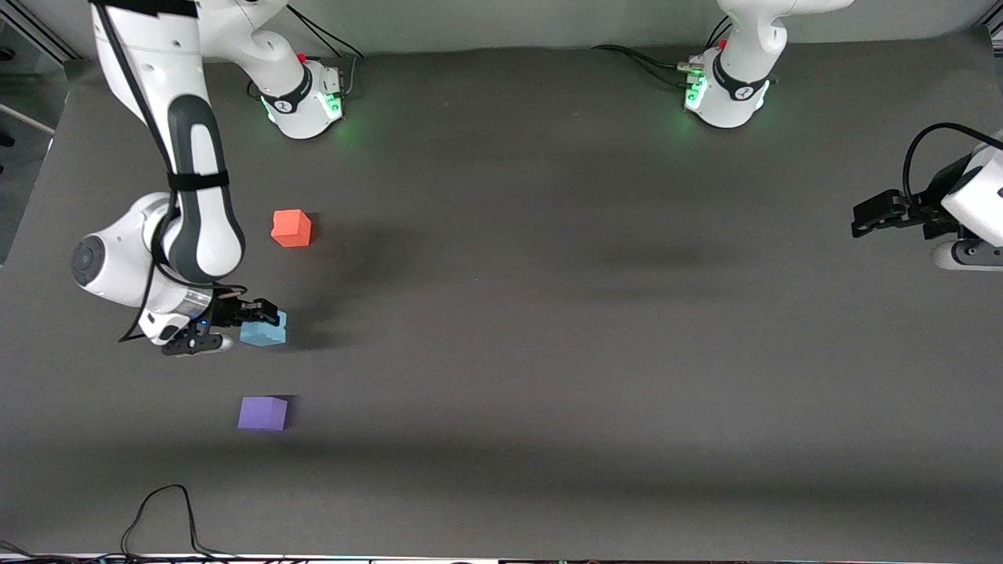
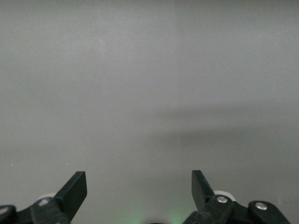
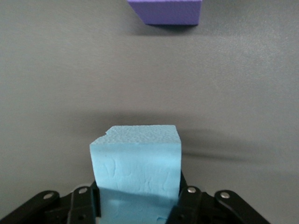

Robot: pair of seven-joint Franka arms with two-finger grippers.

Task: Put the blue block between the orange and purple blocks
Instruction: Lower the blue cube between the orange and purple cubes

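My right gripper (image 1: 252, 319) is shut on the light blue block (image 1: 265, 330), with a finger on each side of it in the right wrist view (image 3: 135, 163). The block is low over the table, in the gap between the orange block (image 1: 291, 228) and the purple block (image 1: 262, 413). It does not touch the table. The purple block also shows in the right wrist view (image 3: 168, 11). My left gripper (image 1: 862, 219) is open and empty, waiting at the left arm's end of the table; its wrist view shows only bare table between its fingers (image 2: 74, 189).
The dark grey table (image 1: 548, 313) bears only the orange and purple cubes. Both arm bases (image 1: 305, 98) stand along the table's edge farthest from the front camera. A black cable (image 1: 164, 509) lies at the edge nearest the front camera.
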